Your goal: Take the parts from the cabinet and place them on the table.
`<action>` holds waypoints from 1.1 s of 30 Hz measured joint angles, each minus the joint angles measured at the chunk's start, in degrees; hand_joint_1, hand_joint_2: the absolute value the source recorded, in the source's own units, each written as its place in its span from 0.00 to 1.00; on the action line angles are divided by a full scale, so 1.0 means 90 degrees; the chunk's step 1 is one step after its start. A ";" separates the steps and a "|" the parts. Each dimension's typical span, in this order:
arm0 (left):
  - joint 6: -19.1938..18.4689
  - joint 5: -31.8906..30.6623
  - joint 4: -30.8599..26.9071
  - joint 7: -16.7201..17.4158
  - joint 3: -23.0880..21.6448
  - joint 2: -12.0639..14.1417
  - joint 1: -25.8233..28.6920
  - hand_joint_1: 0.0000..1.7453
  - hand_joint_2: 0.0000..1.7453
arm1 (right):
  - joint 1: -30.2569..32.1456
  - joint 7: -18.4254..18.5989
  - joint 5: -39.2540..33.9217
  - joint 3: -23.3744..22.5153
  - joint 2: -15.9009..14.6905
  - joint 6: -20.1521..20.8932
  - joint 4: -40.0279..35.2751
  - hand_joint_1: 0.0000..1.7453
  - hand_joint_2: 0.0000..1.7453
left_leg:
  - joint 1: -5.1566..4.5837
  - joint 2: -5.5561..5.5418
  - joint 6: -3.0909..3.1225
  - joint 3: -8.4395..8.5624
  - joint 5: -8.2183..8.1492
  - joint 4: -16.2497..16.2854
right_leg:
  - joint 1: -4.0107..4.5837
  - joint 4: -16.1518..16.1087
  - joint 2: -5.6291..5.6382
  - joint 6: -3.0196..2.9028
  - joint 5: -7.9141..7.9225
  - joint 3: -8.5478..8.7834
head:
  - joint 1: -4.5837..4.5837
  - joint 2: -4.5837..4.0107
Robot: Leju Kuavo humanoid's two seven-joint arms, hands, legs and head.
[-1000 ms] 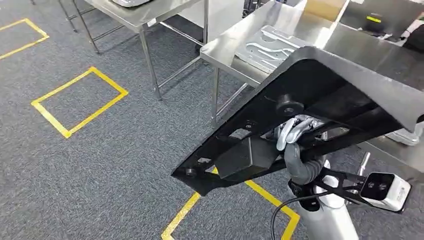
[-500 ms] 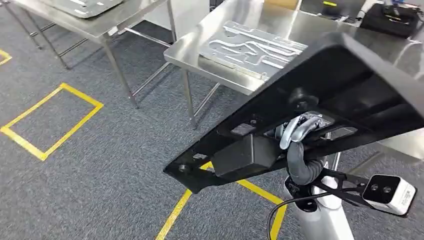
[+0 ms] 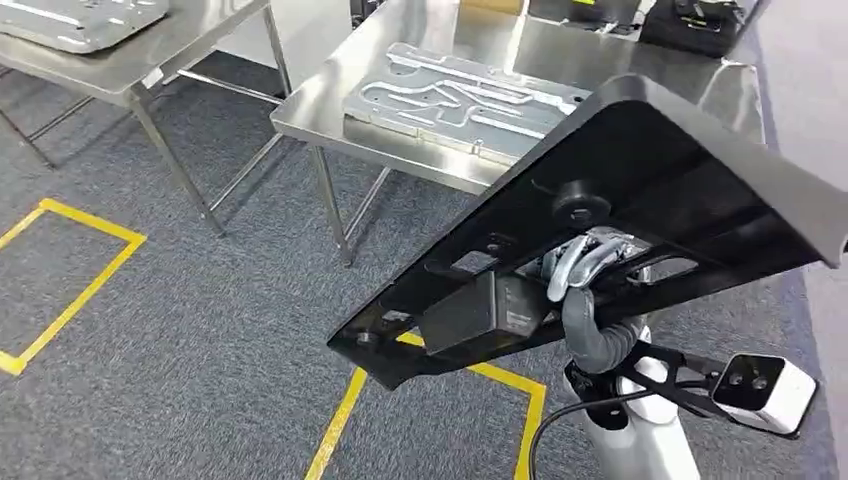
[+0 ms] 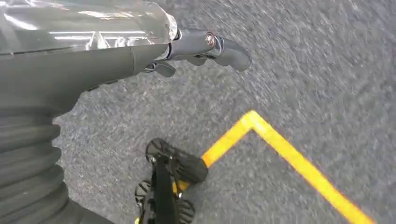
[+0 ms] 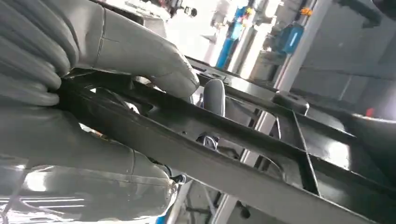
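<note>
Camera swings toward desk | right robot hand grips black panel | left robot hand apparently empty, fingers loosely curled | placing remains

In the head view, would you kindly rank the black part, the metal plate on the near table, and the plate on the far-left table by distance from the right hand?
1. The black part, gripped by the right hand from beneath.
2. The grooved metal plate on the steel table ahead.
3. The metal plate on the far-left table.
</note>
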 joint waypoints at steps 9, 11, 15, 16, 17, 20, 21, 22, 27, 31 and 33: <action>-0.0002 0.0080 0.0000 -0.0063 0.0002 0.0015 0.0002 0.00 1.00 | 0.0026 0.0000 0.0017 0.0000 -0.0007 0.0012 0.0085 1.00 1.00 | -0.0056 0.0552 -0.0188 0.0105 -0.0144 0.0039 | 0.0012 -0.1135 -0.0392 -0.0072 0.0664 0.0576 | 0.0000 0.0000; -0.0002 0.0097 0.0000 -0.0056 0.0002 0.0015 -0.0005 0.00 1.00 | 0.0034 -0.0002 0.0044 0.0000 -0.0007 -0.0010 0.0117 1.00 1.00 | -0.0047 0.0668 -0.0268 0.0160 -0.0153 0.0012 | 0.0039 -0.1140 -0.0261 -0.0143 0.0662 0.0558 | 0.0000 0.0000; -0.0022 0.0117 0.0000 -0.0039 0.0002 0.0005 -0.0014 0.00 1.00 | 0.0029 -0.0005 0.0090 0.0083 0.0017 -0.0143 0.0160 1.00 1.00 | 0.0012 0.0166 -0.0345 -0.0283 -0.0804 0.1058 | -0.0029 -0.1221 -0.0066 -0.0295 0.0714 0.0608 | 0.0000 0.0000; -0.0046 0.0117 0.0000 -0.0037 0.0002 0.0005 0.0004 0.00 1.00 | 0.0034 -0.0007 0.0116 0.0126 0.0019 -0.0208 0.0182 1.00 1.00 | 0.0005 0.0111 -0.0363 -0.0572 -0.1036 0.1644 | -0.0019 -0.1218 0.0013 -0.0307 0.0711 0.0604 | -0.0002 0.0000; -0.0071 0.0117 0.0000 -0.0034 0.0002 0.0005 0.0022 0.00 1.00 | 0.0035 -0.0005 0.0141 0.0165 0.0017 -0.0245 0.0202 1.00 1.00 | 0.0006 0.0093 -0.0372 -0.0768 -0.1127 0.2024 | -0.0010 -0.1215 0.0089 -0.0307 0.0711 0.0604 | -0.0002 0.0000; -0.0107 0.0102 0.0000 -0.0027 0.0002 0.0002 0.0016 0.00 1.00 | 0.0026 0.0002 0.0116 0.0216 0.0015 -0.0318 0.0238 1.00 1.00 | 0.0006 0.0066 -0.0330 -0.0564 -0.0519 0.1380 | 0.0005 -0.1193 0.0326 -0.0301 0.0708 0.0625 | -0.0002 0.0000; -0.0109 0.0097 0.0000 -0.0027 0.0002 0.0002 0.0012 0.00 1.00 | 0.0021 0.0002 0.0077 0.0228 0.0010 -0.0325 0.0245 1.00 1.00 | 0.0007 -0.0014 -0.0298 -0.0309 -0.0215 0.0796 | 0.0006 -0.1184 0.0401 -0.0288 0.0699 0.0635 | -0.0002 0.0000; -0.0112 0.0100 0.0000 -0.0027 0.0002 0.0002 0.0017 0.00 1.00 | 0.0020 0.0000 0.0019 0.0253 0.0002 -0.0328 0.0255 1.00 1.00 | 0.0008 -0.0297 -0.0249 -0.0078 -0.0006 0.0243 | 0.0000 -0.1172 0.0466 -0.0270 0.0688 0.0629 | 0.0000 0.0000; -0.0202 0.0170 0.0000 -0.0019 0.0005 0.0000 -0.0006 0.00 1.00 | 0.0019 0.0000 0.0124 0.0272 -0.0080 -0.0301 0.0262 1.00 1.00 | 0.0021 -0.0220 -0.0080 0.0009 -0.0020 0.0043 | 0.0022 -0.1185 0.0710 -0.0037 0.0717 0.0577 | -0.0002 0.0000; -0.0223 0.0187 0.0000 -0.0019 0.0019 -0.0002 0.0021 0.00 1.00 | 0.0027 -0.0002 0.0233 0.0277 -0.0100 -0.0316 0.0262 1.00 1.00 | 0.0007 -0.0046 0.0022 0.0039 0.0013 -0.0015 | -0.0018 0.0237 -0.0001 0.0037 -0.0085 -0.0084 | 0.0000 0.0000; -0.0223 0.0189 0.0000 -0.0019 0.0036 -0.0005 0.0040 0.00 1.00 | 0.0046 -0.0002 0.0243 0.0277 -0.0104 -0.0316 0.0265 1.00 1.00 | 0.0003 0.0026 0.0017 0.0030 -0.0004 -0.0011 | -0.0047 0.0824 -0.0036 0.0075 -0.0204 -0.0395 | 0.0000 0.0000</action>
